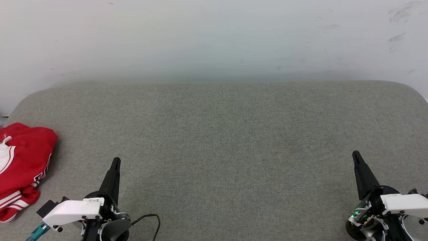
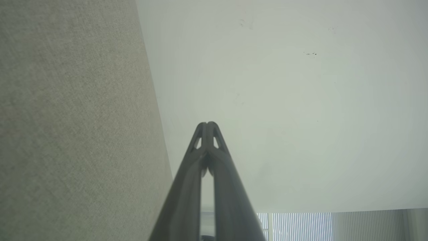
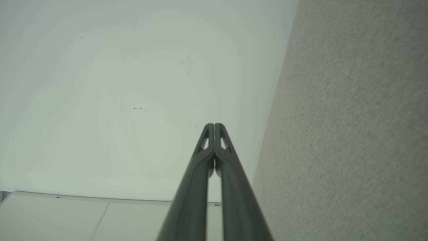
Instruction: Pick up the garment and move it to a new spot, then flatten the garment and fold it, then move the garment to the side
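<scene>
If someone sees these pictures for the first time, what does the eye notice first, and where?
The red garment, bunched at the left edge of the grey fabric surface, stands out first. Then come the two dark grippers: the left gripper at lower left, the right gripper at lower right, both shut and not touching the cloth.

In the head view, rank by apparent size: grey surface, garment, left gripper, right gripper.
1. Grey surface, by far.
2. Garment, cut by the frame edge, narrowly.
3. Left gripper and right gripper: alike, nearer the camera, unranked.
</scene>
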Controlling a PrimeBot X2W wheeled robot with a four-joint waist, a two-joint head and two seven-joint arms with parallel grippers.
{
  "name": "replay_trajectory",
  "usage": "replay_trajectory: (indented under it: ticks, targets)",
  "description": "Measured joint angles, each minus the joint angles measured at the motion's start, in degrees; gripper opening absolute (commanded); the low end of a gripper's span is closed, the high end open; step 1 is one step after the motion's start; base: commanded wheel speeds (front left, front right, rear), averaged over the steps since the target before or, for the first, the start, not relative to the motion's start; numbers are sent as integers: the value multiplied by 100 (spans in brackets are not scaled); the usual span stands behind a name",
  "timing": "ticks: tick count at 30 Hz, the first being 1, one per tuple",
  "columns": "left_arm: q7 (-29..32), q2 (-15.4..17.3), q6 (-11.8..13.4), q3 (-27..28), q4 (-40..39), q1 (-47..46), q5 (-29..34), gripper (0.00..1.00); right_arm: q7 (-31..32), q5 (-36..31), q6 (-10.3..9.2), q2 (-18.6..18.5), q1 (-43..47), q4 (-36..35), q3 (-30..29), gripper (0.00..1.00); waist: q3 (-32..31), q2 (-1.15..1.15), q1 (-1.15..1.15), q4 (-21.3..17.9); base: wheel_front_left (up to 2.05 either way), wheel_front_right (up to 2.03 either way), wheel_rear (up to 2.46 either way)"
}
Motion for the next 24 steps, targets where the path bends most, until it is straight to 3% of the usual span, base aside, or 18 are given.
replay_trajectory:
  ticks: [19, 20, 24]
  targets:
    - [0, 0, 0, -1, 0, 0, 1, 0, 0, 0, 0, 0, 0, 0, 1, 0, 0, 0, 0, 0, 0, 0, 0]
    - [-1, 0, 2, -4, 24, 7, 1, 100, 0, 2, 0, 0, 12, 23, 2, 100, 0, 0, 0, 0, 0, 0, 0]
    - [-25, -12, 4, -51, 182, 180, 1, 100, -15, 2, -1, 8, 194, 177, 16, 100, 0, 0, 0, 0, 0, 0, 0]
